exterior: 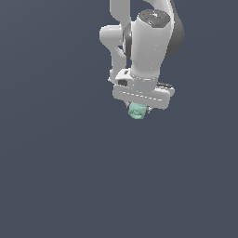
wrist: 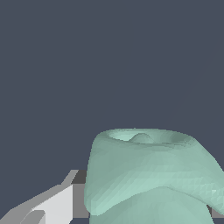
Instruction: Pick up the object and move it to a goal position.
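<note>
- Exterior view, left side: just plain dark gray floor (exterior: 51,162), nothing on it. No goal mark to see anywhere, so can't tell where the goal spot is.
- Middle, near the top: the big white arm (exterior: 148,42) points down. Its claw, the gripper (exterior: 138,109), sits under the wide white bar.
- The object (exterior: 136,112), a small mint-green blocky bit w/ a ring face, hangs right under the gripper, tucked btwn the fingers. It looks held up off the floor, but there's no shadow to check how high.
- Exterior view's right: more bare gray, nothing else there.
- Wrist view: the object (wrist: 148,175) fills the lower part, very close to the cam. One finger (wrist: 65,203) presses on its side; the other finger is mostly hidden behind the green bit.
- So the claw's fingers are wide apart and holding the object.
- Done, I think: the grab, prob the lift too.
- Left to do: carry it over to the goal spot. Can't say how far that is.
</note>
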Controlling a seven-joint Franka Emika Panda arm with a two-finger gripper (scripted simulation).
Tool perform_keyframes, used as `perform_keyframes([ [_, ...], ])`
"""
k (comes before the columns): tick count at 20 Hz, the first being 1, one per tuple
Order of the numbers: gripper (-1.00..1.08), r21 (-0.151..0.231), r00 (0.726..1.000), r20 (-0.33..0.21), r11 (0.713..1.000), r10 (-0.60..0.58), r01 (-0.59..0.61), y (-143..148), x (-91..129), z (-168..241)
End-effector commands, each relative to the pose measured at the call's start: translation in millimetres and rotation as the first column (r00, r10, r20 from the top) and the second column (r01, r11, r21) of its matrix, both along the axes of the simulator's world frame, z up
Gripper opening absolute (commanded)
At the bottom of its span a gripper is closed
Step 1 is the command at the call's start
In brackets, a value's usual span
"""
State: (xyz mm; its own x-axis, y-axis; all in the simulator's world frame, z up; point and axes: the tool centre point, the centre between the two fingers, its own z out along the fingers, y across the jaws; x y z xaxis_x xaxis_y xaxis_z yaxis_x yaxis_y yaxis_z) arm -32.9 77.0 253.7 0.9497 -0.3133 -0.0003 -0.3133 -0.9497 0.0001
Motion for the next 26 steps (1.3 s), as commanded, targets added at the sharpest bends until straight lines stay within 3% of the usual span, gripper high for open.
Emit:
perform_keyframes([
  [1,-1.0,-0.001,1.0,0.0,1.0,0.0,0.0,5,-14,22],
  [15,-1.0,-0.001,1.0,0.001,1.0,0.0,0.0,31,-85,139],
  [26,-1.0,0.0,1.0,0.0,1.0,0.0,0.0,41,-105,176],
])
